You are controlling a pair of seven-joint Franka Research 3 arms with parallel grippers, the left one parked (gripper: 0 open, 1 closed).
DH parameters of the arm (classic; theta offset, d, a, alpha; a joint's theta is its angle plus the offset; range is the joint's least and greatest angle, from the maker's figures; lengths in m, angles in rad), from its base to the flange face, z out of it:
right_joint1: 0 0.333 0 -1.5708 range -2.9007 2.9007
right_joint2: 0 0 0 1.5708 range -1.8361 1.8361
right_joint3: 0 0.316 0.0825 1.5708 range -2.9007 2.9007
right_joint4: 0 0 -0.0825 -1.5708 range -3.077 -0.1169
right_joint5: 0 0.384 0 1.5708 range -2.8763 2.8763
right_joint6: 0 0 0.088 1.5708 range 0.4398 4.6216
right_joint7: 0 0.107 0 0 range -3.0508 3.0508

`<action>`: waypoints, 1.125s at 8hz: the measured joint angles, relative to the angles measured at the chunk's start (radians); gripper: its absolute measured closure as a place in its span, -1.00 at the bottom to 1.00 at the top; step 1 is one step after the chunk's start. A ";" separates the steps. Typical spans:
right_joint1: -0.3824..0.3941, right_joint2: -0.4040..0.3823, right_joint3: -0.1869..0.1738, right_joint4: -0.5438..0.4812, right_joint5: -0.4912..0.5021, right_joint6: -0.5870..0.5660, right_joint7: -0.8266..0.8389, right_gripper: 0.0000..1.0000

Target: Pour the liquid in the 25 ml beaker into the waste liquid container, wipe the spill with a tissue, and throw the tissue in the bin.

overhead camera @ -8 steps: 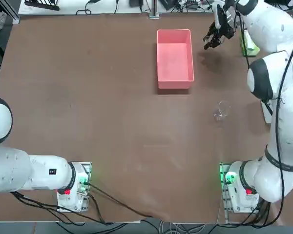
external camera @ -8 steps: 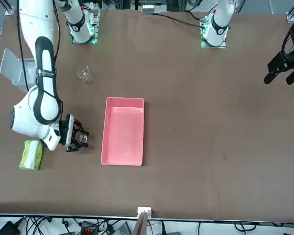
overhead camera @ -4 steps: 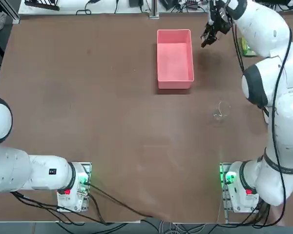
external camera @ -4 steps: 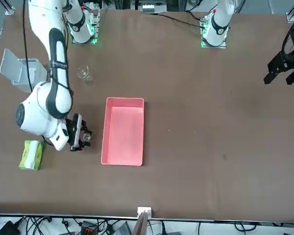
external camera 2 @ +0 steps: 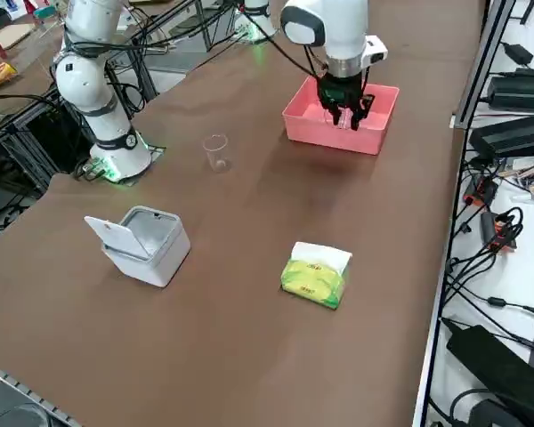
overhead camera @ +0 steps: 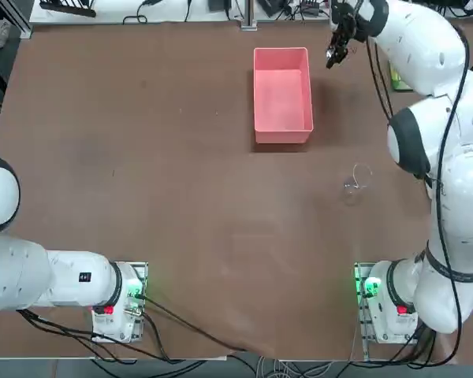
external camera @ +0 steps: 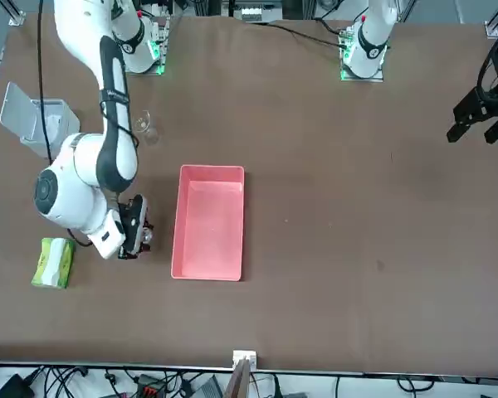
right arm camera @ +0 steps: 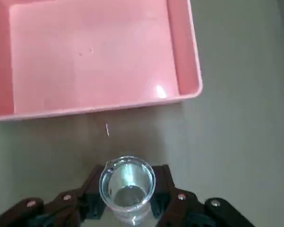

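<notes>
Top view: the right gripper [overhead camera: 333,53] was found just beside the far corner of the pink tray [overhead camera: 282,94], nearer to it than a second before, when it had hung further out towards the tissue pack [overhead camera: 400,75]. The larger beaker [overhead camera: 357,179] was left standing alone, well apart from the tray on the robot's side.

Front view: the gripper [external camera: 137,236] had been swung in close against the tray's long wall [external camera: 177,224], but the rim was not yet crossed. The grey bin [external camera: 37,123], lid up, was seen well apart from the tray, beyond the pack [external camera: 53,262].

Right side view: the gripper [external camera 2: 343,108] was pointed down, at the tray's near wall [external camera 2: 325,133].

Right wrist view: the small beaker [right arm camera: 127,183] was seen clamped upright between the half-closed fingers [right arm camera: 166,182], clear liquid in it, the tray [right arm camera: 184,61] just ahead and no contact made.

The carry towards the tray was judged almost done; pouring had not begun, no spill was visible, and the tissue had not been pulled.
</notes>
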 joint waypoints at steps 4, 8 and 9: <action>0.065 0.002 0.000 0.044 -0.148 -0.001 0.197 0.04; 0.083 0.047 0.000 0.137 -0.275 -0.070 0.318 0.04; 0.086 0.058 0.000 0.169 -0.293 -0.091 0.351 0.04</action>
